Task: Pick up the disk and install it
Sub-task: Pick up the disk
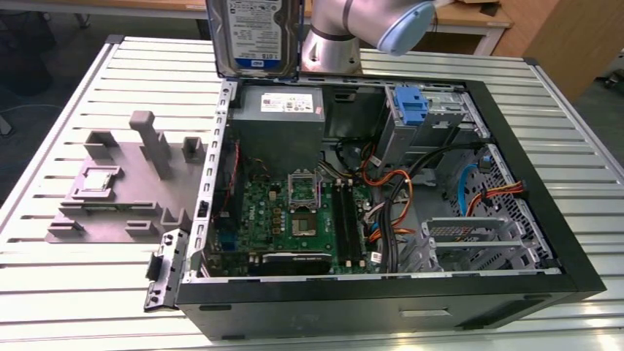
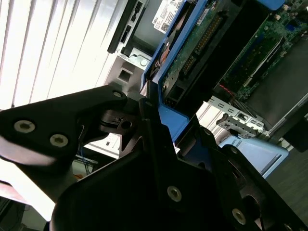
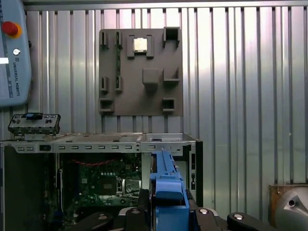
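So the gripper [image 2: 144,108] is clamped on the blue rail of the disk [image 1: 251,36]. It's holding it upright in the air over the far corner of the open computer case [image 1: 575,270], on the exterior view's left. The grey parts tray [image 1: 117,183] sits on the slatted table [image 1: 78,292] beside the case.

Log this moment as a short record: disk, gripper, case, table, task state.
disk: disk lifted clear of the table, standing on edge, label toward the exterior camera
gripper: gripper shut on the disk, fingers on either side of its blue rail
case: computer case lying open, motherboard exposed, blue caddy in its drive area
table: slatted metal table; grey fixture plate at the exterior view's left of the case
task state: disk picked up, not yet installed
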Available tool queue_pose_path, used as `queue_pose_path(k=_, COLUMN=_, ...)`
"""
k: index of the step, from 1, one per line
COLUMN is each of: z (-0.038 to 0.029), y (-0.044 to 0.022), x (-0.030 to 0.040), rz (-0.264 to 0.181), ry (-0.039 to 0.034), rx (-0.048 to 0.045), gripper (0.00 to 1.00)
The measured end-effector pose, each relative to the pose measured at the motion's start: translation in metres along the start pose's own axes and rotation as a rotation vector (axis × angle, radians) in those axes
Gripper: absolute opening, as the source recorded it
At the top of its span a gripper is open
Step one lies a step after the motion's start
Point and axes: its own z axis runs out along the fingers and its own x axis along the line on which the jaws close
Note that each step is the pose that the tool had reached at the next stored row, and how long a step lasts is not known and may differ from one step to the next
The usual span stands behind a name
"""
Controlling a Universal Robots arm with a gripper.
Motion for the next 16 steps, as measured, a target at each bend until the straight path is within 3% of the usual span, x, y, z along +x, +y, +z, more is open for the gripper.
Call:
queue_pose_path(k=6, z=0.0001, y=-0.0029, x=-0.0001, rz=0.03, ry=0.0002, rx=0.0, gripper=0.37)
queue_pose_path(k=16, z=0.0001, y=-0.0031, x=0.0024, rz=0.031, ry=0.0012, rx=0.0001, gripper=0.37)
